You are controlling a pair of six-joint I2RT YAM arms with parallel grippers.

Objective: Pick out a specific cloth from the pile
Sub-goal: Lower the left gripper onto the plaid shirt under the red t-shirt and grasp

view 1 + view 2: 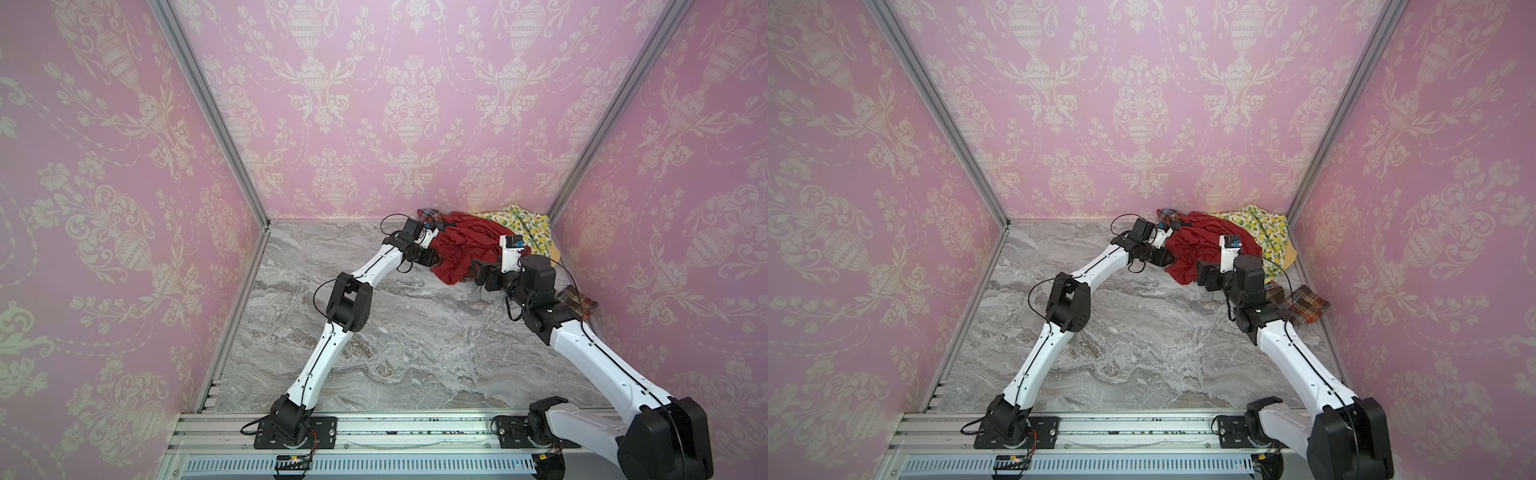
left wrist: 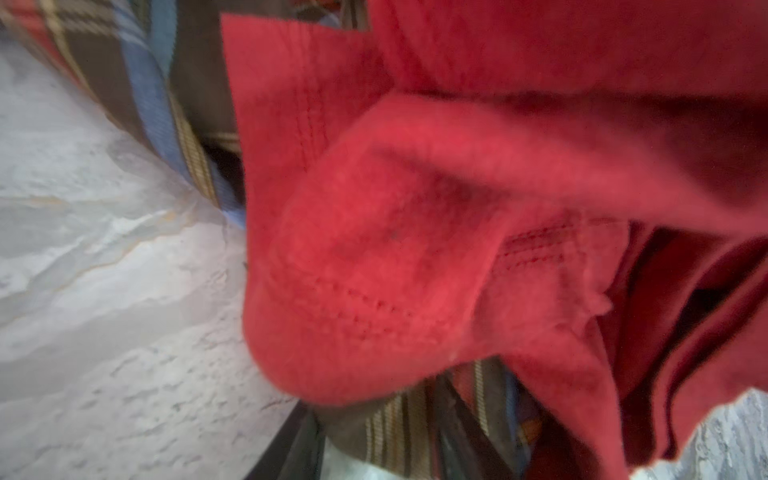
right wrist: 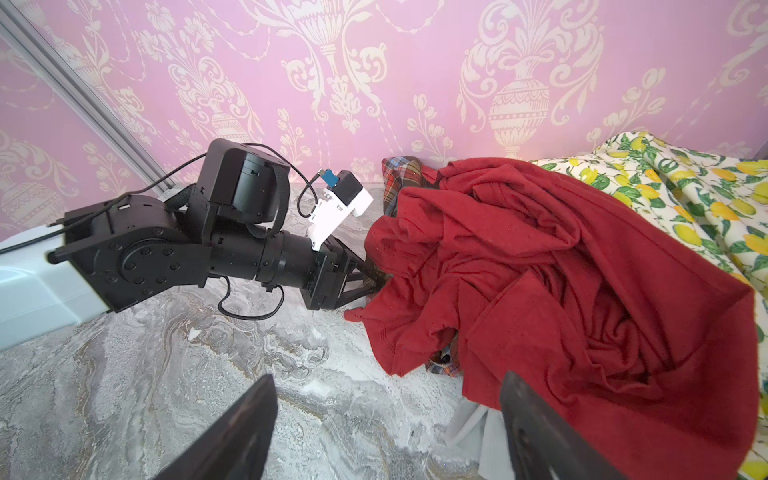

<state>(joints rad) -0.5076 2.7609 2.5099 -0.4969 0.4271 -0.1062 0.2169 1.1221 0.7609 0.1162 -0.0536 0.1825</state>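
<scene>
Reaching low, the left gripper (image 3: 374, 283) is clamping the brown-orange-blue plaid cloth (image 2: 137, 83); the right gripper (image 3: 386, 378) is hovering beside the mixed-fabric pile (image 3: 582, 270), fingers (image 3: 249, 415) apart.

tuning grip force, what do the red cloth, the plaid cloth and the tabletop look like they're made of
Red cloth: soft knit, perhaps jersey or fleece, matte; fuzzy nap, stitched hems.
Plaid cloth: woven, likely cotton or flannel, matte; threads visible in the checks.
Tabletop: grey veined marble look, slight sheen; could be printed laminate.
</scene>
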